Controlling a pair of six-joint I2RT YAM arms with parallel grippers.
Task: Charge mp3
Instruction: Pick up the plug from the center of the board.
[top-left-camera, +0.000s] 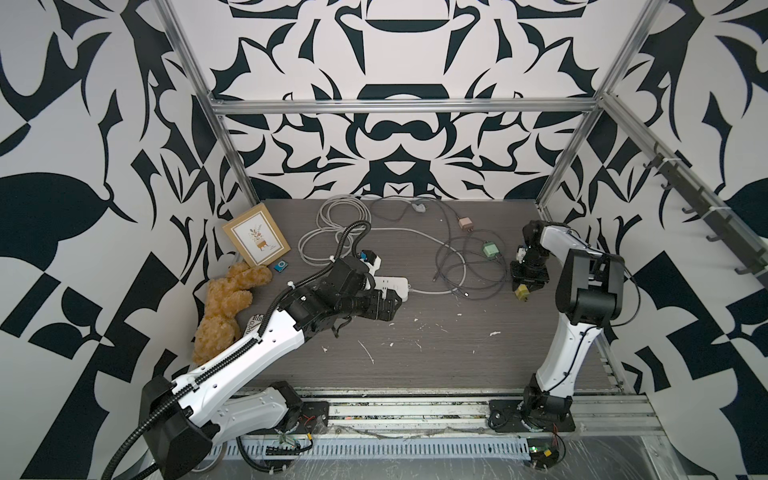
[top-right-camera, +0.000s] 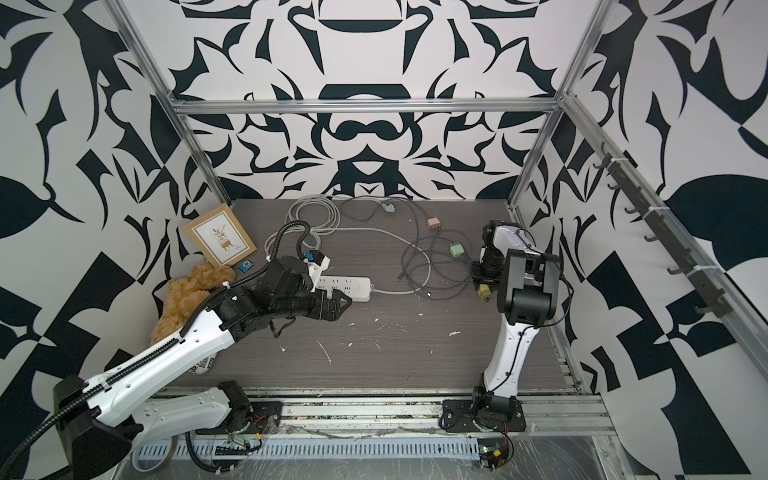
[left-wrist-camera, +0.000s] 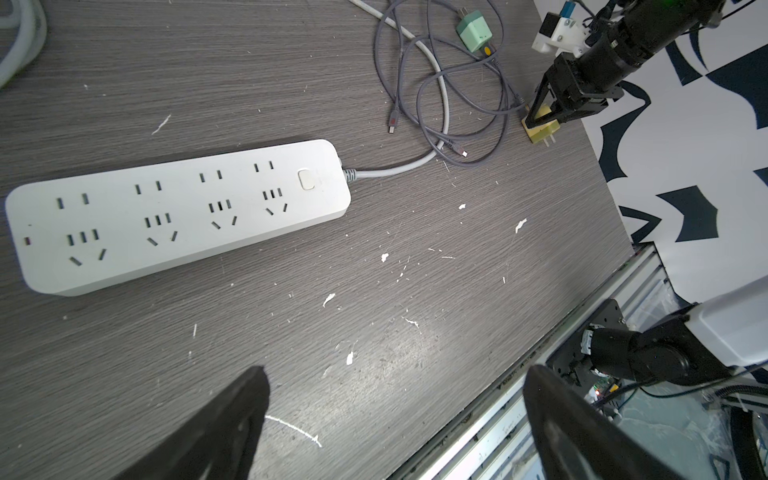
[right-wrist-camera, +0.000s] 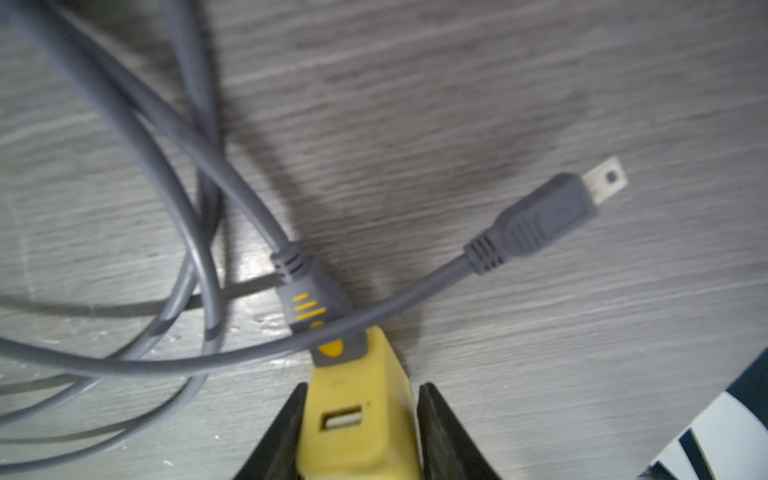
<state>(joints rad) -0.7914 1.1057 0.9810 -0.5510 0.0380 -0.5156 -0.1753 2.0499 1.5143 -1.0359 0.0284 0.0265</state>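
The mp3 (top-left-camera: 279, 267) (top-right-camera: 246, 266), a tiny blue square, lies flat at the far left between the picture frame and the teddy bear, with neither gripper near it. My right gripper (top-left-camera: 521, 291) (right-wrist-camera: 361, 395) points down at the right side, its fingers closed against both sides of a yellow charger cube (right-wrist-camera: 357, 415) (left-wrist-camera: 540, 129) resting on the table. A grey cable plug (right-wrist-camera: 307, 299) is in the cube, and a loose grey mini plug (right-wrist-camera: 536, 220) lies beside it. My left gripper (top-left-camera: 397, 303) (left-wrist-camera: 397, 374) hovers open and empty beside the white power strip (left-wrist-camera: 178, 212).
A green charger cube (top-left-camera: 491, 249) and a pink one (top-left-camera: 466, 223) lie among tangled grey cables. A coiled pale cord (top-left-camera: 340, 216) lies at the back. A picture frame (top-left-camera: 256, 235) and teddy bear (top-left-camera: 224, 307) occupy the left edge.
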